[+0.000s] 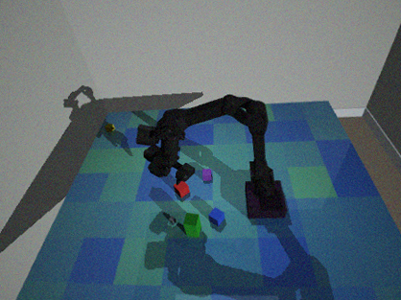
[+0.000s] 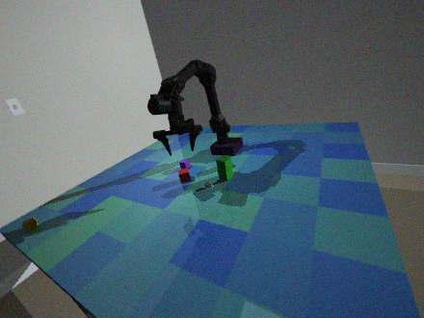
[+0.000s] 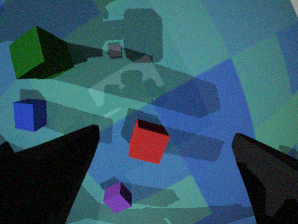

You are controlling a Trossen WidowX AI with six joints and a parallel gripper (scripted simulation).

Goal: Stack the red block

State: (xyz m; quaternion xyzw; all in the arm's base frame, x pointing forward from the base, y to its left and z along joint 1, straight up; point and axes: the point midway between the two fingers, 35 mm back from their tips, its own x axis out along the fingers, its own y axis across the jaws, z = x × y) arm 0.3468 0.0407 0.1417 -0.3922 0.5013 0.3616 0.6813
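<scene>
1. The gripper (image 2: pixel 180 143) hangs above the mat (image 2: pixel 299 231), fingers spread wide and pointing down, with nothing between them.
2. In the wrist view, the red block (image 3: pixel 148 140) lies on the mat below the gap between the two fingers, touching neither.
3. The red block (image 2: pixel 184 175) rests on the mat near the tower (image 2: pixel 225 168), apart from it, not stacked.
4. A purple cube (image 2: pixel 185 165) sits just beside the red block, on the side away from the tower in the wrist view.
5. The green tower (image 1: pixel 192 225) stands upright on the mat; a blue cube (image 1: pixel 217 216) lies just beside it.
6. A small pinkish-brown cube lies on the mat near the tower's foot.
7. A yellow cube (image 2: pixel 30 224) sits well apart from the tower, near the mat's edge.
8. No writing or labels can be read anywhere.
</scene>
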